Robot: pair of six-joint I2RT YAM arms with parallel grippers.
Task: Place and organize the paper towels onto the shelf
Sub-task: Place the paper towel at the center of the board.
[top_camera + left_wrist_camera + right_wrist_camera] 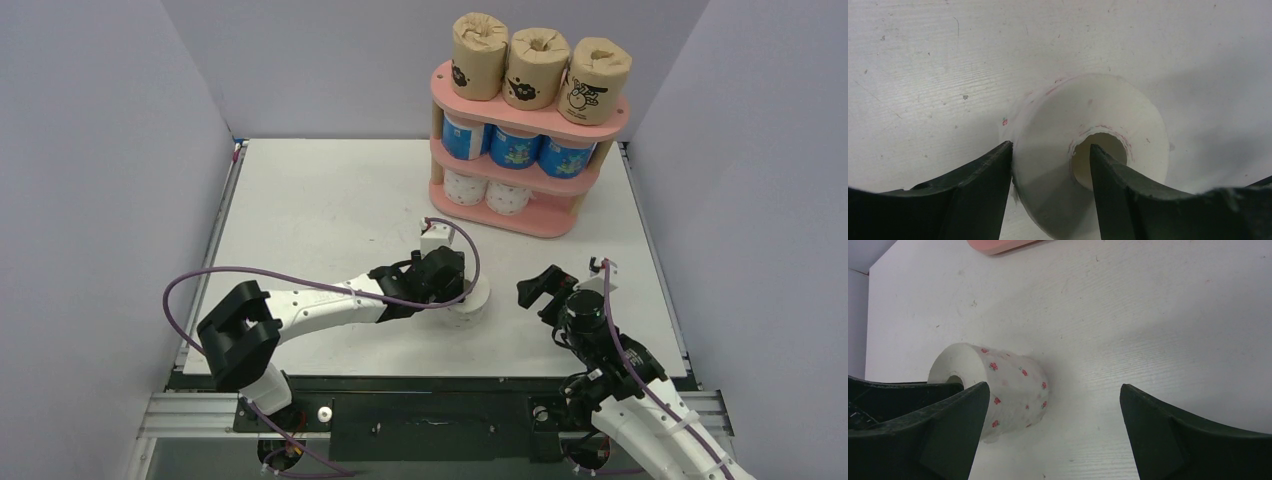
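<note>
White with pink dots, the last roll point(474, 305) sat on the table point(330, 210) short of the shelf point(540, 225), hollow end toward our left gripper point(1050, 147). Its part-open fingers point(973, 200) straddled the wall, pinch uncertain to us; our right gripper point(1054, 387) gaped empty.

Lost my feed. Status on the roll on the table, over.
Left fingers straddle white dotted roll wall, one in the core, grip unclear. Right fingers open, empty. Shelf bottom tier, right end free. Nothing between roll and shelf.
</note>
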